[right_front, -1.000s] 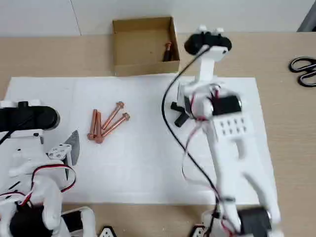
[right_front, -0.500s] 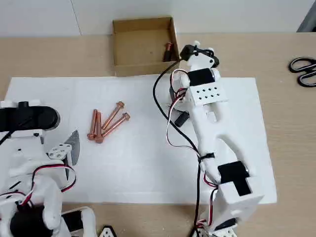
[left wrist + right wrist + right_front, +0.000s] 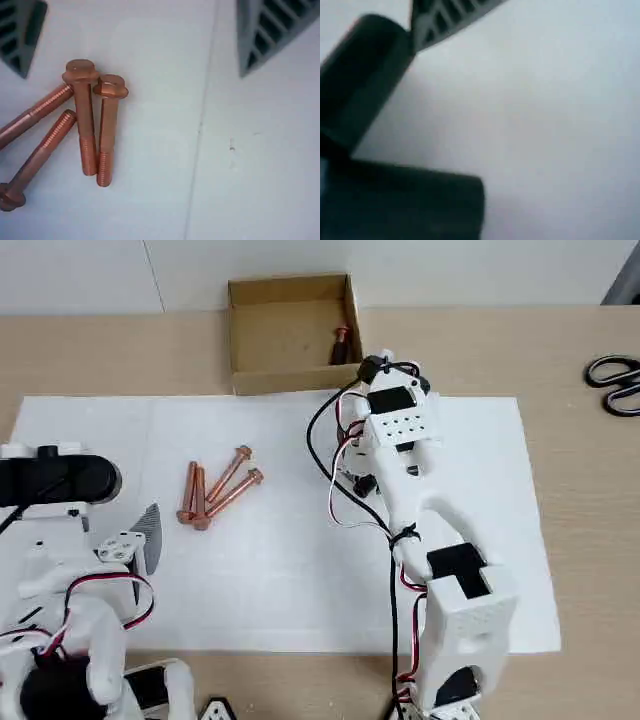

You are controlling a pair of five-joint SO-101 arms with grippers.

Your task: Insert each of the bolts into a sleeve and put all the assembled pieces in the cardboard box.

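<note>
Leaning in the near right corner of the cardboard box (image 3: 236, 335) is one assembled piece (image 3: 340, 344). It appears to be a copper bolt in a dark sleeve, though it is small to judge. The box stands on the worktop (image 3: 580, 490), touching the far edge of the white sheet (image 3: 290, 570).

Four loose bolts (image 3: 215, 485) lie bunched on the sheet, two side by side and touching. The left tool (image 3: 145, 30) hangs above them with its jaws apart. Black sleeves (image 3: 365, 484) lie on the sheet under the right arm (image 3: 400, 425). The right tool (image 3: 437, 22) sits against one sleeve (image 3: 365, 75); I cannot tell whether it is apart or together.

A second ago the right arm stretched to the box's right wall. It has since drawn back and folded down over the sleeves. The bolts, box and left tool have not shifted.
</note>
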